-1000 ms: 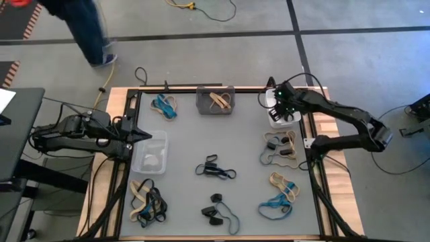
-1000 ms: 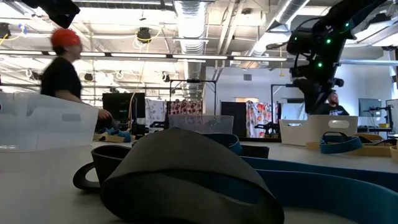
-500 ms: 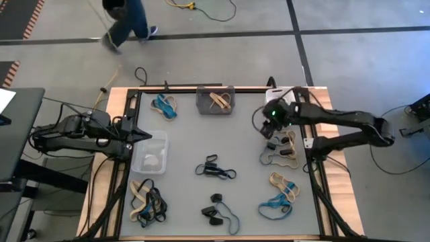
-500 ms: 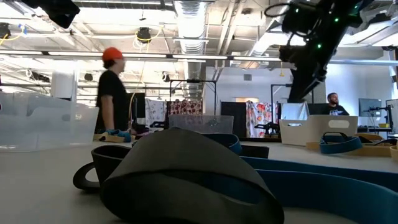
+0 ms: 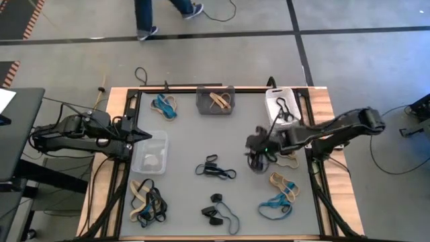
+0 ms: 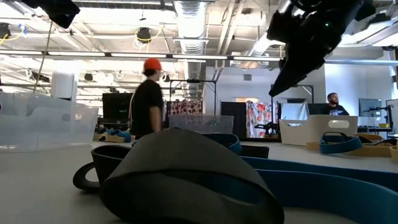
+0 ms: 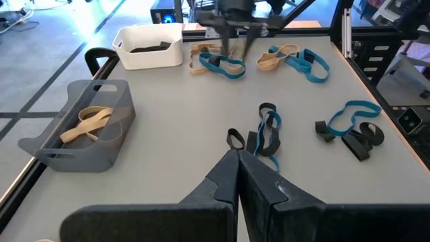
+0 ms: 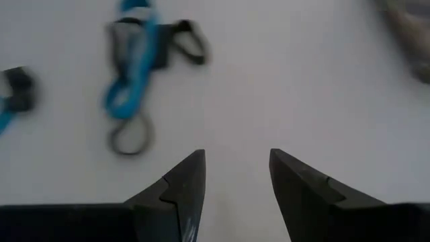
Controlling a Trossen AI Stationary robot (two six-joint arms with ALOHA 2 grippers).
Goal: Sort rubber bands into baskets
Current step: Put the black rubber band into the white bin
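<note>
Scattered rubber bands [image 5: 216,169]; three baskets [image 5: 215,100]

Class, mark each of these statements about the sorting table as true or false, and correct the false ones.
1. The dark grey basket holds a tan rubber band. True.
2. The right hand is shut on a band. False: its fingers are apart and empty, above bare table.
3. The white basket contains a black band. True.
4. The left hand is open over the clear basket. False: it is shut, at the table's left edge beside the clear basket.
5. A person is walking in the room behind the table. True.
</note>
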